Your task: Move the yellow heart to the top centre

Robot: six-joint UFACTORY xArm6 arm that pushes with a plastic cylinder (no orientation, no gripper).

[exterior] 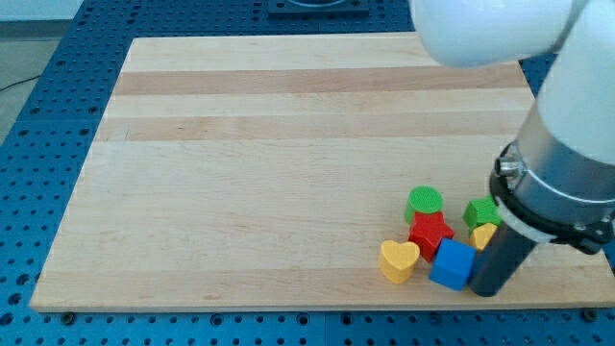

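A pale wooden board (pixel 288 163) lies on a blue perforated table (pixel 58 106). My tip (pixel 485 288), a bare rod with nothing to open or close, touches the blue cube (pixel 453 264) at its three o'clock. The red star (pixel 430 231) sits at the cube's eleven o'clock, the green cylinder (pixel 424 203) beyond it. The yellow heart (pixel 399 259) lies at the cube's nine o'clock, bottom right.

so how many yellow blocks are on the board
2. The yellow heart lies at the left end of the cluster, near the view's bottom. A second yellow block sits beside the rod, below a green block, partly hidden. The arm may hide more.
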